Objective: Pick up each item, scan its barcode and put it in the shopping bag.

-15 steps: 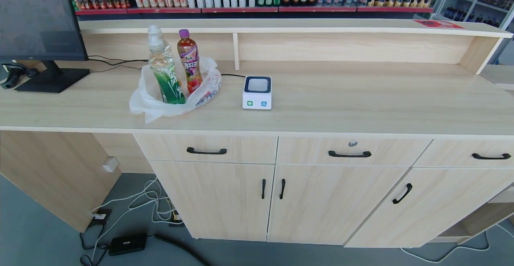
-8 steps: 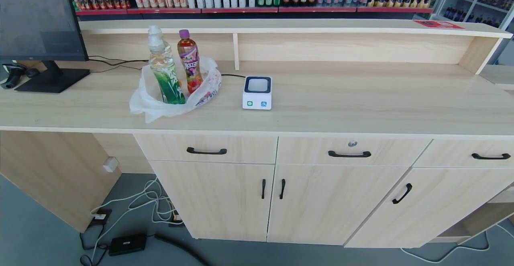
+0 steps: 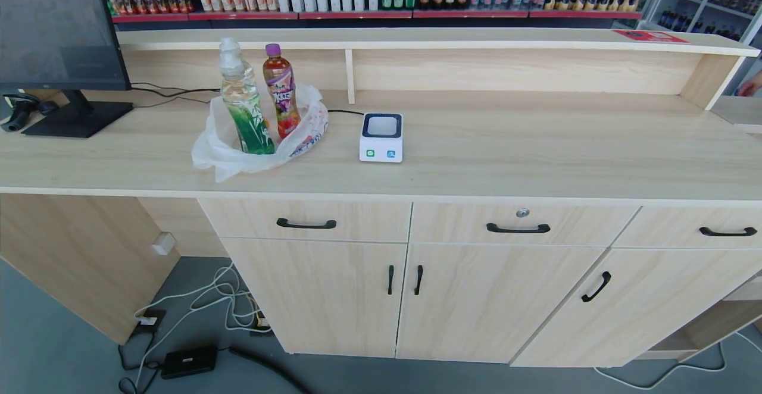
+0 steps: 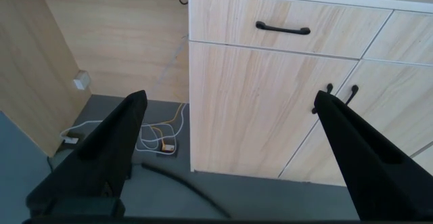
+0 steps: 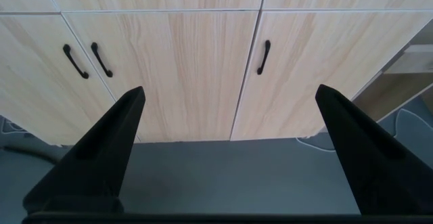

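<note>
Both arms hang low by the cupboard doors, the left gripper and right gripper spread wide, holding nothing. Up on the counter, the bottles stand upright inside the shopping bag, near the scanner. Every item I can see is bagged, so the job looks finished.

legible text: none | purple-capped orange plastic bottle: label letters too small | clear plastic bottle, green label: print unclear | white plastic shopping bag: red print illegible | white square scanner box: green and blue icons | flat red sign on wooden top shelf: illegible
</note>
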{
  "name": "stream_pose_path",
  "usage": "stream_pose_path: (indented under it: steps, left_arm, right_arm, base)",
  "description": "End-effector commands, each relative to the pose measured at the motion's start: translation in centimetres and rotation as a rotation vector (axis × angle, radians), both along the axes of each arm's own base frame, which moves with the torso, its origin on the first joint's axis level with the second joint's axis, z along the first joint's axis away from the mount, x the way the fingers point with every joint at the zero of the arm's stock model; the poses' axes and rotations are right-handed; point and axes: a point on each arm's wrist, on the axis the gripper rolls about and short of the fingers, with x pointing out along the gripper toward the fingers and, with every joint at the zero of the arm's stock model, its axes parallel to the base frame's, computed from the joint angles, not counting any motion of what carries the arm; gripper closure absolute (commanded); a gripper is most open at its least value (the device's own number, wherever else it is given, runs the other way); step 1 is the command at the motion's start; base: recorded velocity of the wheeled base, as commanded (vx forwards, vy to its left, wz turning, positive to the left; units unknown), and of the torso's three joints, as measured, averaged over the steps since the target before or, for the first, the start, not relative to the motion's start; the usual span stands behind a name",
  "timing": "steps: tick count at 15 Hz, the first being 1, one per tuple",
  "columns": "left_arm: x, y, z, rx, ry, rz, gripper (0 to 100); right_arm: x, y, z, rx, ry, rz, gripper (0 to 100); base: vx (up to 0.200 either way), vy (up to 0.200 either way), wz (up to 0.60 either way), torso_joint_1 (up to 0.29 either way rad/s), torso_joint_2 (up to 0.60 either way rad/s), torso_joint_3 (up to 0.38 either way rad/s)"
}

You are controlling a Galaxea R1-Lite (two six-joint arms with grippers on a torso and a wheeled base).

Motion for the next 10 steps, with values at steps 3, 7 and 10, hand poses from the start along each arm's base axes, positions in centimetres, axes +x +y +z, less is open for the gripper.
stream_pose_path:
  steps: [3, 7, 10]
  left_arm:
    - [0.00, 0.00, 0.00, -0.002, 0.000, 0.000, 0]
    - [0.00, 0.00, 0.00, -0.003, 0.000, 0.000, 0]
    - [0.00, 0.00, 0.00, -0.002, 0.000, 0.000, 0]
  right_arm:
    - [0.01, 0.00, 0.01, 0.000, 0.001, 0.000, 0]
    - [0.01, 0.00, 0.00, 0.000, 0.002, 0.002, 0]
    - [0.03, 0.00, -0.03, -0.011, 0.005, 0.001, 0]
  base:
    - [0.000, 0.000, 0.00, 0.000, 0.00, 0.000]
    - [0.000, 0.000, 0.00, 0.000, 0.00, 0.000]
    - [0.000, 0.000, 0.00, 0.000, 0.00, 0.000]
